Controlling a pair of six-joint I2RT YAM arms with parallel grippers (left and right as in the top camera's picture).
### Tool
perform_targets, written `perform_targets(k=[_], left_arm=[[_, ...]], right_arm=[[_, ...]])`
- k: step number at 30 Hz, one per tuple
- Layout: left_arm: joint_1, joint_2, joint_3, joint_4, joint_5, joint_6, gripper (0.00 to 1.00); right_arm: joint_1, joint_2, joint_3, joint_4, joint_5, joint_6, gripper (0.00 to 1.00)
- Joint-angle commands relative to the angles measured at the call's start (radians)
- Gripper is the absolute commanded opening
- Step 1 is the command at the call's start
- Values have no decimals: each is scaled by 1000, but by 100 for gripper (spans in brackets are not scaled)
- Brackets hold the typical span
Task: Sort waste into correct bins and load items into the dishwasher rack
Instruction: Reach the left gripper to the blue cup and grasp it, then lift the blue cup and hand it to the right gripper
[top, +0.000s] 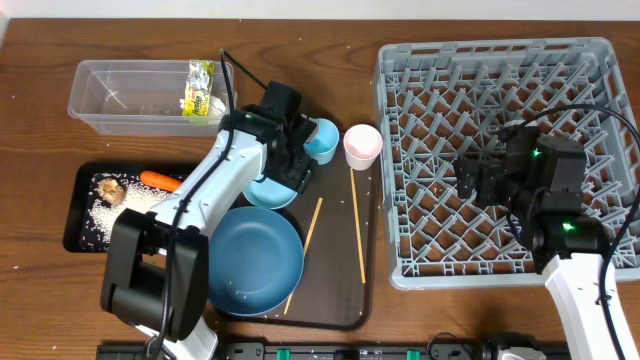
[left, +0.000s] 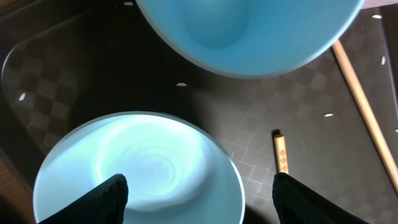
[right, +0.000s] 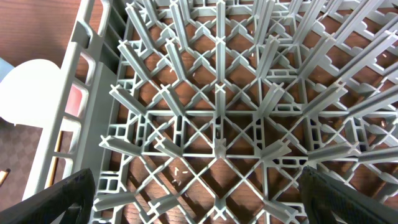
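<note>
Light-blue bowl (top: 268, 193) sits on the brown tray (top: 335, 275) beside the dark-blue plate (top: 255, 260); my left claw (left: 198, 186) hovers over it, wide and empty. Right claw (right: 199, 193) spread fully, empty, above the grey dishwasher rack (top: 400, 60).

Glossy light-blue bowl (left: 143, 168), matt grey plastic rack (right: 217, 124), wooden chopsticks (top: 357, 225).
</note>
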Motion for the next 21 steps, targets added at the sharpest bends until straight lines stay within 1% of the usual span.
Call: perform_targets(k=[1, 7, 10, 15, 17, 19, 21], left_arm=[[1, 0, 2, 4, -24, 16, 74], [1, -7, 8, 6, -23, 5, 74], [1, -32, 15, 6, -23, -16, 74], [14, -114, 36, 0, -23, -90, 75], [16, -166, 37, 0, -23, -89, 75], [16, -211, 37, 7, -23, -89, 79], [16, -244, 37, 34, -23, -89, 79]], right_arm=[[7, 12, 16, -2, 5, -11, 99], [7, 12, 16, 4, -4, -11, 99], [7, 12, 16, 40, -93, -11, 99], [8, 12, 19, 147, -229, 49, 99], [12, 12, 27, 172, -235, 68, 99], [35, 12, 48, 173, -234, 68, 99], [71, 12, 75, 174, -213, 67, 99]])
